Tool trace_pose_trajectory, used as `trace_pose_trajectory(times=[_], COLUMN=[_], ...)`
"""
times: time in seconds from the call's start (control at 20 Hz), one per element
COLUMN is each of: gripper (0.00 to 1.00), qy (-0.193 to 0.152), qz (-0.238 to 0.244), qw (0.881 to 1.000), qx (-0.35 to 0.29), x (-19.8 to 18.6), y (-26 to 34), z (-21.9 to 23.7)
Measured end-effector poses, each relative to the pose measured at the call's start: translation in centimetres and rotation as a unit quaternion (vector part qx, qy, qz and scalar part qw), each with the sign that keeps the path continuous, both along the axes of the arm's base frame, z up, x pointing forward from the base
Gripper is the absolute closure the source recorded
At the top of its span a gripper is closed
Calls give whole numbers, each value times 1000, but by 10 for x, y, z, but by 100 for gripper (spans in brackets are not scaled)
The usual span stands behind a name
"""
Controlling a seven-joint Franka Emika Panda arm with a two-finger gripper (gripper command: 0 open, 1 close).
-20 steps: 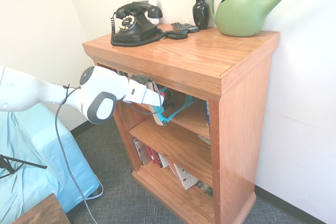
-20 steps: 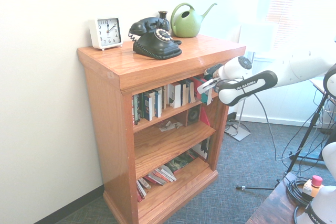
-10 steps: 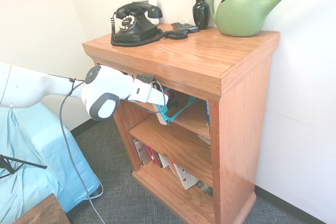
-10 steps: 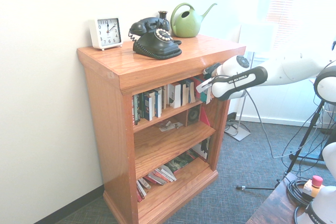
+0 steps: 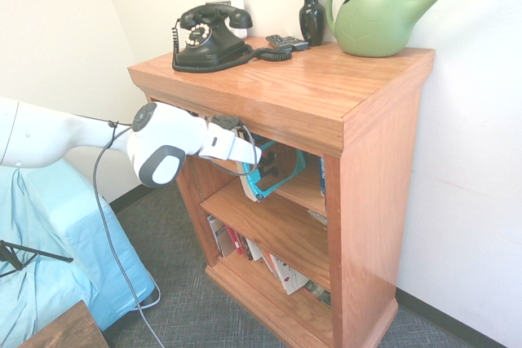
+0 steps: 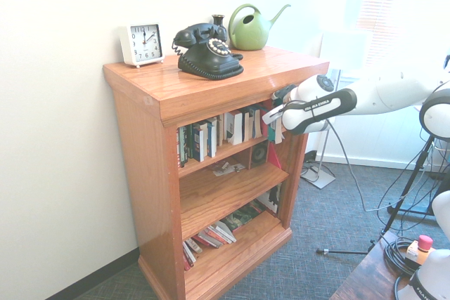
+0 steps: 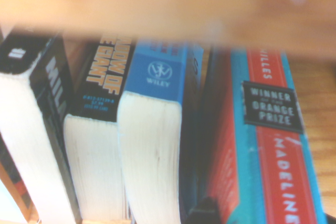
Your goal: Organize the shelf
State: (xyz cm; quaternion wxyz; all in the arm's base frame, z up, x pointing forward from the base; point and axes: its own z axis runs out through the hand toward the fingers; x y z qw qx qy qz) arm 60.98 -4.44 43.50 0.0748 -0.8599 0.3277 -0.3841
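Reaching under the overhanging top board, your gripper (image 5: 254, 155) sits at the end of the shelf's (image 5: 326, 103) top tier, right by a teal-and-red book (image 5: 273, 173) that leans there against the row of books (image 6: 218, 131); whether the jaws are wide, narrow or touching the book you cannot tell from these views. You have the top board's edge close above the wrist and a side panel (image 6: 292, 166) just beside it, while the middle tier (image 5: 277, 222) below has bare board and the floor in front is open.
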Motion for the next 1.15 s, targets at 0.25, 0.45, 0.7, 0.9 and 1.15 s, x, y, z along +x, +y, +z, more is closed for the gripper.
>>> trace_pose_trajectory(times=[0.25, 0.45, 0.7, 0.9, 1.15], gripper=[0, 0, 0, 0, 0], qy=[3, -1, -5, -12, -20], qz=[16, 15, 21, 30, 35], qw=[1000, 1000, 1000, 999, 998], qx=[-19, -19, 3, 21, 37], x=[-9, -32, -64, -78, -94], y=[7, -8, -26, -29, -32], z=[-16, -17, -14, -16, -13])
